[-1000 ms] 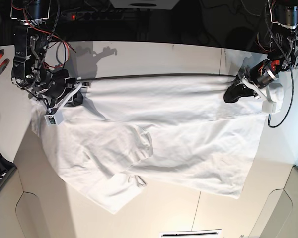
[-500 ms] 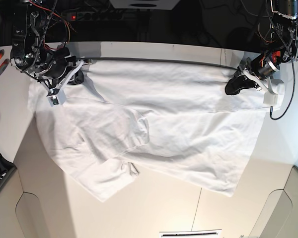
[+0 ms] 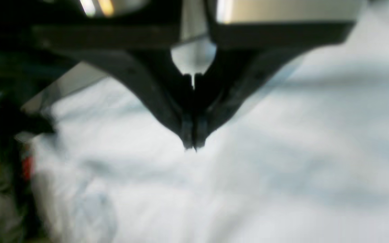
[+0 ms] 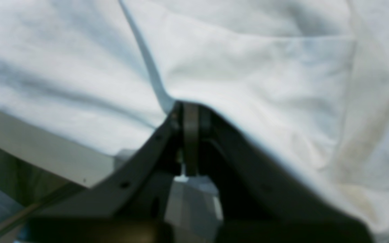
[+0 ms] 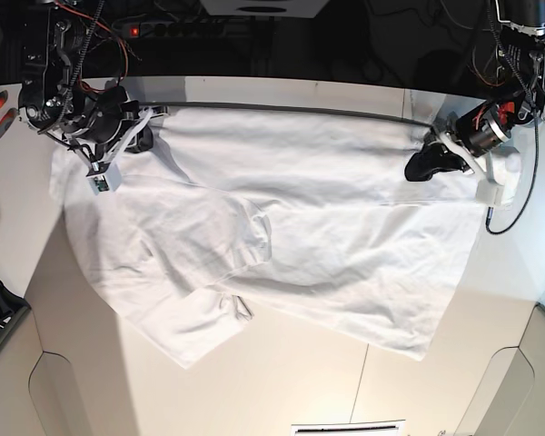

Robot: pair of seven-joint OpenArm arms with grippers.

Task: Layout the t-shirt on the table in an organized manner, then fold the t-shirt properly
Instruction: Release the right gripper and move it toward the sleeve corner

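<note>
T-shirt (image 5: 291, 227) pinched in both jaws

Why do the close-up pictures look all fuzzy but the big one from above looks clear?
Left wrist view: the end effector and t-shirt are smeared and soft. Right wrist view: similarly blurry, though cloth creases show. Base view: sharp, with the table edges bowed by the wide lens.
</note>
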